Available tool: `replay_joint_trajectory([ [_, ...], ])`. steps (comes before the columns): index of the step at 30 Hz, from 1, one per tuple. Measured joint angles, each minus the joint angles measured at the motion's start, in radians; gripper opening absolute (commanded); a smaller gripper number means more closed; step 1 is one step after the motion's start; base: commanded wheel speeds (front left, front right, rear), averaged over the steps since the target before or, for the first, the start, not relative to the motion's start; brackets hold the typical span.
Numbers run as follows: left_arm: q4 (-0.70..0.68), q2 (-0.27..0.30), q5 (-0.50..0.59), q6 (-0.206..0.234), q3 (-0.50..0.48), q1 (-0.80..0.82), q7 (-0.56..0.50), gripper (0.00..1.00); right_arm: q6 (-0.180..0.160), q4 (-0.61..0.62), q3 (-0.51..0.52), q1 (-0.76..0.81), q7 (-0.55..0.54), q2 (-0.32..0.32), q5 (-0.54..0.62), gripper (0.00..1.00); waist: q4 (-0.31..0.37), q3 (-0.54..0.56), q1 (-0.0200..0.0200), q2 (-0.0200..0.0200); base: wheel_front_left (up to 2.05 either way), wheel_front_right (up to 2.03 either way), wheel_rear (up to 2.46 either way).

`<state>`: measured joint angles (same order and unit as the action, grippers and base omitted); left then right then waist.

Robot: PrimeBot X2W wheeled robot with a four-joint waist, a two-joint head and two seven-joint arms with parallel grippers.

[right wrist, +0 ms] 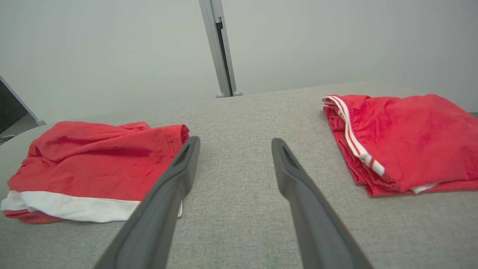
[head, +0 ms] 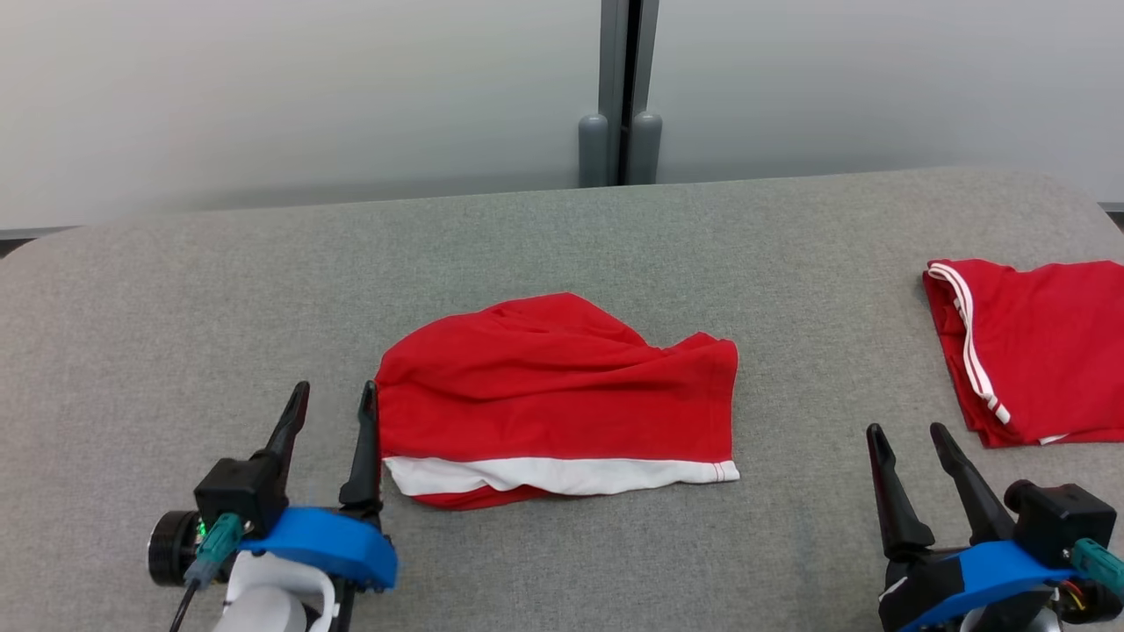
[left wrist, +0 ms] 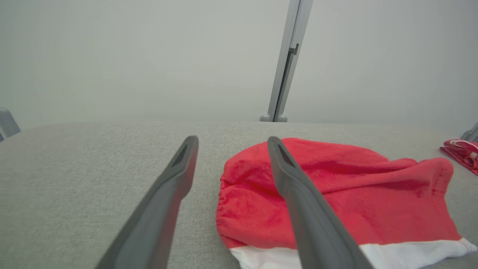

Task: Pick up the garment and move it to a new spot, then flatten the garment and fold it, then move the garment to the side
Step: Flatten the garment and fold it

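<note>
Left gripper [head: 335, 395] at 7 o'clock and right gripper [head: 907, 439] at 5 o'clock both stand released and empty; the crumpled red garment [head: 562, 395] lies at the centre of the table [head: 176, 307], just right of the left gripper.

We see bright, even, diffuse light; shadows are faint, just a thin dark line under the red garment [head: 562, 395] and a grey band where the wall [head: 263, 88] meets the desk [head: 176, 290]; in the wrist views the near fingers [left wrist: 312, 216] look soft and out of focus; the wide lens bows the desk's far edge.
</note>
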<state>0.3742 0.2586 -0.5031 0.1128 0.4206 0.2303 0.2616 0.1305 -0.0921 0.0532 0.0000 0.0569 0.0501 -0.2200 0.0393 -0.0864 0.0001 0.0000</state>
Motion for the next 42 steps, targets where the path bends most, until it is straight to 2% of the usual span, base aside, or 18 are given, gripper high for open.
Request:
replay_joint_trajectory([
  [6,-0.15,0.011,0.093,-0.044,-0.127,-0.119,0.0,1.0,0.0,0.001,0.01,0.011,-0.012,0.0,-0.003,1.0,-0.01,0.021,0.0,0.0,0.0,0.0,0.0],
  [14,-0.212,-0.005,0.171,-0.086,-0.277,-0.223,0.0,1.0,0.0,-0.002,0.011,0.03,-0.021,0.0,-0.016,1.0,-0.018,0.049,-0.0003,0.0,0.0,0.0,0.0],
  [24,-0.22,-0.042,0.213,-0.083,-0.276,-0.291,0.0,1.0,0.0,-0.016,0.014,0.046,-0.021,0.0,-0.03,1.0,-0.021,0.067,-0.0002,0.0,0.0,0.0,0.0],
  [42,-0.182,-0.055,0.216,-0.106,-0.282,-0.295,0.0,1.0,0.0,-0.022,0.01,0.048,-0.013,0.0,-0.04,1.0,-0.03,0.056,-0.0001,0.0,0.0,0.0,0.0],
])
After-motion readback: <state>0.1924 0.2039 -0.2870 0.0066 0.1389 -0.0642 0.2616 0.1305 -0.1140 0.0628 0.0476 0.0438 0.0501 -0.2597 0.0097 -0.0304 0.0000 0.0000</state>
